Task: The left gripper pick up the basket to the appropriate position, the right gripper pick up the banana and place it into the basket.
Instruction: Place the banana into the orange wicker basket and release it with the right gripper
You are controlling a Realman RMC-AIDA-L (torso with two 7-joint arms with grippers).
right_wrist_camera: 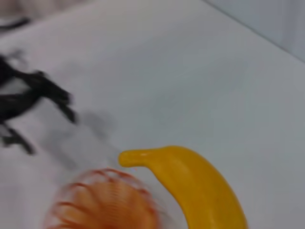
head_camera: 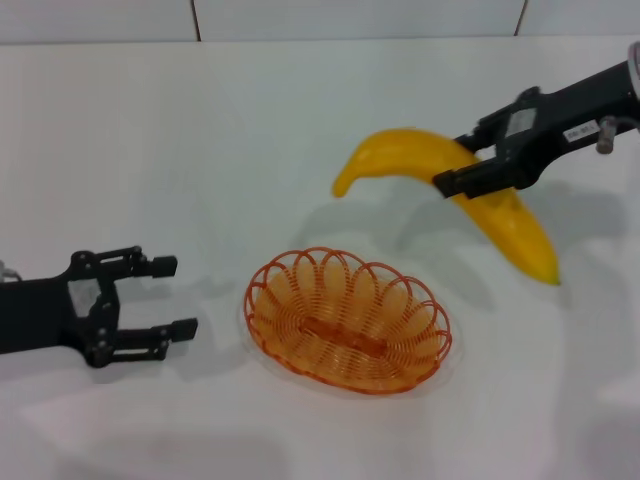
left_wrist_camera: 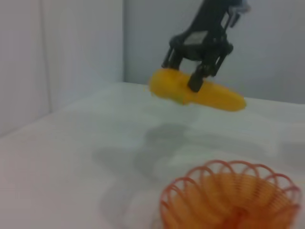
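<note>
The right hand point(head_camera: 468, 178) grips the banana point(head_camera: 470, 195) around its middle and holds it clear of the white worktop point(head_camera: 300, 120), up at about 1 o'clock from the basket point(head_camera: 348, 320). The basket sits flat on the worktop near the centre, nothing in it, while the left hand point(head_camera: 165, 297) moves in the air at its 9 o'clock, fingers spread wide, close to the rim but not touching it. From the left wrist, the banana point(left_wrist_camera: 195, 90) hangs high beyond the orange wire rim point(left_wrist_camera: 228, 191), its shadow falling short of the basket. The step in hand looks to be the carry toward the basket, and it wants care: the banana is about as long as the basket is wide, so it should be brought over the middle and turned to lie along the long axis of the oval before going down. The grip looks firm, yet the glossy skin could slide, so a slow descent and a low release would keep the fruit from bouncing off the wire
</note>
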